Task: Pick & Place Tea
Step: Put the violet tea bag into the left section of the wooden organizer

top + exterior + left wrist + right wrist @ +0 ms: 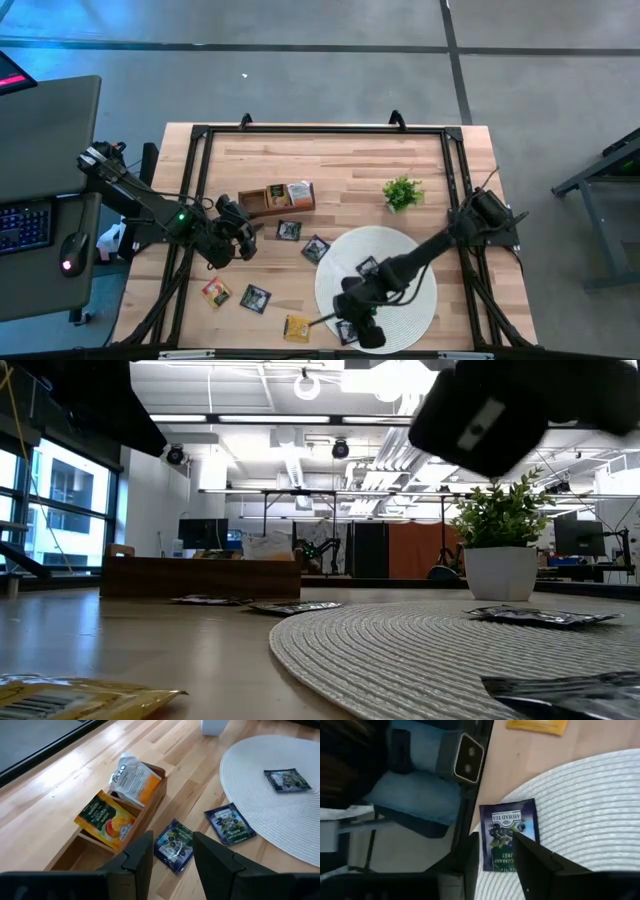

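Small square tea packets lie flat around the table. A black one rests on the near edge of the round white mat, and my right gripper hovers open above it with a finger on either side. My left gripper is open and stays above the table beside the brown divided tray, near another black packet. The tray holds a white-and-orange packet and a yellow packet, both leaning in its compartments. Other packets: black, black on the mat, red-green, black, yellow.
A small green plant in a white pot stands just beyond the mat's far edge. A black frame runs around the wooden tabletop. Bare wood lies between the tray and the far edge. The right arm stretches across the mat.
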Robot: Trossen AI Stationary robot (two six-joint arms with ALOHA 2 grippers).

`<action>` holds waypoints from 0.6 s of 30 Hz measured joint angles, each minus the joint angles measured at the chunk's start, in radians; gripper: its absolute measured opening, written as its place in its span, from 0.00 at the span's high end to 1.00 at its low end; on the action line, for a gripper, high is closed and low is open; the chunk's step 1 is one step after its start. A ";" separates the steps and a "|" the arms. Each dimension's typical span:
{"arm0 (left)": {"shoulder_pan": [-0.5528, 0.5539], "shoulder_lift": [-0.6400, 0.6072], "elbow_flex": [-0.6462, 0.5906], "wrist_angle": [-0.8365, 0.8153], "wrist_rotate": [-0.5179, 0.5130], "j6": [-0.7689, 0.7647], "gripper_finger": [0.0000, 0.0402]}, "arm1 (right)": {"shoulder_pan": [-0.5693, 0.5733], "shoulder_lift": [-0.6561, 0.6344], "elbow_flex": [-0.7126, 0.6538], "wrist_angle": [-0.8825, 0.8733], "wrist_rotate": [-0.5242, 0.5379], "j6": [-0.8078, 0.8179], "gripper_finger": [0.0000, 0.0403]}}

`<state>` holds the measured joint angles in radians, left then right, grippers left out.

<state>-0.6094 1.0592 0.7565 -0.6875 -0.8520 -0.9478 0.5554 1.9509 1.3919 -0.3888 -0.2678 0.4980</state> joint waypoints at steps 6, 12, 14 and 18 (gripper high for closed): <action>0.000 0.000 0.000 0.014 -0.002 0.000 0.66 | 0.032 0.000 -0.027 -0.156 0.213 -0.005 0.68; 0.000 0.000 0.000 0.051 0.001 0.000 0.66 | 0.004 0.000 0.019 -0.524 0.304 0.021 0.68; 0.000 0.000 0.000 0.056 0.007 0.000 0.66 | -0.006 0.000 0.019 -0.594 0.308 0.083 0.68; 0.000 0.000 0.000 0.058 0.008 0.000 0.66 | -0.021 0.000 -0.007 -0.643 0.336 0.191 0.68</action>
<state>-0.6090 1.0592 0.7567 -0.6296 -0.8440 -0.9478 0.5349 1.9507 1.3850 -1.0313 0.0685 0.6887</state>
